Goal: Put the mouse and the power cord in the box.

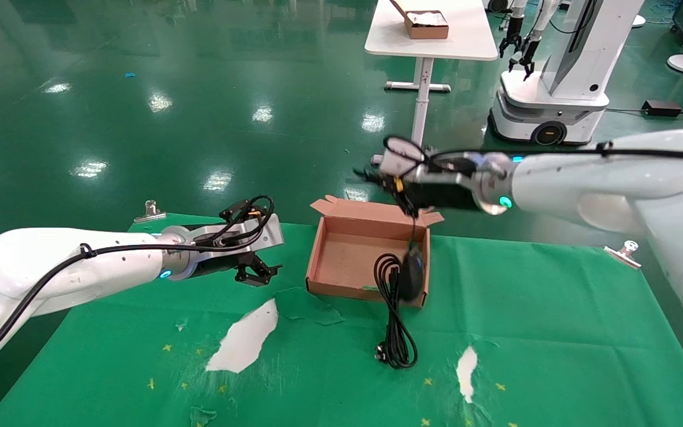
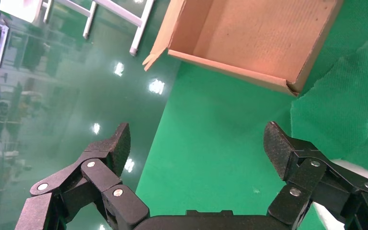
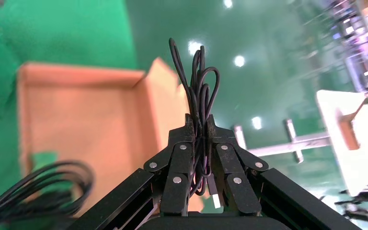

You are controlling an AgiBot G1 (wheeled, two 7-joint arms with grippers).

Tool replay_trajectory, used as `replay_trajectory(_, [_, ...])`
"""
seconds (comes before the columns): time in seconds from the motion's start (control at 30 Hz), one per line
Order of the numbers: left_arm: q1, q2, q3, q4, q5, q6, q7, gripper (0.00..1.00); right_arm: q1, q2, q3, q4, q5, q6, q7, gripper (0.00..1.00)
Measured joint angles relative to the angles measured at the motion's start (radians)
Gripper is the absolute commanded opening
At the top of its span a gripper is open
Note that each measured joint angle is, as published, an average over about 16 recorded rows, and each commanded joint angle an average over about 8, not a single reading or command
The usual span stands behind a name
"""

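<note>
Pincer work first: the right pincer (image 1: 377,172) hangs in the air above the far edge of the box (image 1: 341,252), clamped tight on a bunch of thin black wire (image 3: 199,76). From that wire the mouse (image 1: 412,270) dangles below, over the box's right near corner; whether it touches the wall cannot be told. The power cord (image 1: 393,308) drapes over the box's near wall by that same corner, its upper loops inside the box and its lower loops lying on the green counter (image 1: 555,332), with the plug (image 1: 380,353) at the near end. The left pincer (image 1: 261,271) hovers low over the counter just left of the box, spread wide and holding nothing, with its fingers (image 2: 117,146) apart on either side of green cloth.
</note>
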Motion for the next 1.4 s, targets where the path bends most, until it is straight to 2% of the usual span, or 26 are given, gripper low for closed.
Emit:
replay_trajectory(0.27, [0.000,-0.007,0.010,-0.020,0.011,-0.008,-0.024,1.00,0.016,-0.003,-0.001,0.026,0.061,0.012,-0.029,0.00])
replay_trajectory(0.5, [0.000,-0.012,0.017,-0.034,0.019,-0.014,-0.041,1.00,-0.009,-0.008,-0.034,0.032,0.086,0.022,-0.038,0.02])
replay_trajectory(0.53, [0.000,-0.013,0.018,-0.035,0.020,-0.015,-0.043,1.00,-0.015,-0.009,-0.040,0.031,0.088,0.026,-0.038,0.10])
replay_trajectory(0.73, [0.000,-0.016,0.021,-0.042,0.024,-0.017,-0.051,1.00,-0.051,-0.012,-0.071,0.025,0.091,0.048,-0.032,0.85])
replay_trajectory(0.77, [0.000,-0.016,0.022,-0.043,0.025,-0.018,-0.052,1.00,-0.056,-0.012,-0.075,0.024,0.091,0.051,-0.031,0.96])
replay_trajectory(0.8, [0.000,-0.016,0.022,-0.043,0.025,-0.018,-0.053,1.00,-0.059,-0.013,-0.078,0.023,0.092,0.054,-0.029,1.00])
replay_trajectory(1.4, [0.000,-0.017,0.022,-0.043,0.026,-0.018,-0.053,1.00,-0.059,-0.011,-0.076,0.025,0.091,0.052,-0.031,1.00])
